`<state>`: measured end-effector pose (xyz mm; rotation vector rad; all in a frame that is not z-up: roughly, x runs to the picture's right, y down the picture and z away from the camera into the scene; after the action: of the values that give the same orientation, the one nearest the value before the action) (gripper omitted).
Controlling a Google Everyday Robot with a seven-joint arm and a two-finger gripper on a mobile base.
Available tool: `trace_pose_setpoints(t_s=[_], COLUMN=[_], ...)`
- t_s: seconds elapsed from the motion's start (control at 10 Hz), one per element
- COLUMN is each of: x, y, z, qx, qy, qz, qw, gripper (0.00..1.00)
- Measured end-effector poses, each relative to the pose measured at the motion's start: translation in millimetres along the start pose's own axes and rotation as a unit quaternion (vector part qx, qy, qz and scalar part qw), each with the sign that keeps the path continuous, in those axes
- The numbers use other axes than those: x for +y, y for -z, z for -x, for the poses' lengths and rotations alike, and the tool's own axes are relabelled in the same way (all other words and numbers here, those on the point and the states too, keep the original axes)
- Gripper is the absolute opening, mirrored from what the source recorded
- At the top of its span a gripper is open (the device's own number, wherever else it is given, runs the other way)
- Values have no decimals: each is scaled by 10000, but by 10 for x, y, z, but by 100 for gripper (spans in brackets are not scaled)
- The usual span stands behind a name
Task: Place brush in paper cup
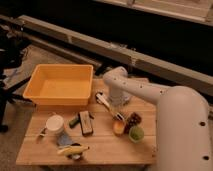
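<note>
Pincer point(116, 102) beside brush point(104, 99), partly hidden; paper cup point(55, 123) well apart.

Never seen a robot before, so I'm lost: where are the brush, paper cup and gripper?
brush point(104, 100): camera view, on its white handle.
paper cup point(55, 123): camera view, on its white top.
gripper point(116, 103): camera view, arm's low end, just right of the brush.

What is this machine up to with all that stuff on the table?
A robot arm reaches over the table, its gripper down by the brush, near the yellow bin. The paper cup stands apart, toward the table's left end. The brush is not in it yet.
</note>
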<state>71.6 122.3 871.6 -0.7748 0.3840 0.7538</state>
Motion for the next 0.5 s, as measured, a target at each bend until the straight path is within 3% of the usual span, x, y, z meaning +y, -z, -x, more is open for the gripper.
trace_pose_setpoints(t_s=[0.3,0.5], x=[-190,-353], y=[417,650], z=[-161,-359], qx=[-205,-282], qy=[-54,53], qz=[-301,-617], qw=[9993,9977], gripper=[0,0])
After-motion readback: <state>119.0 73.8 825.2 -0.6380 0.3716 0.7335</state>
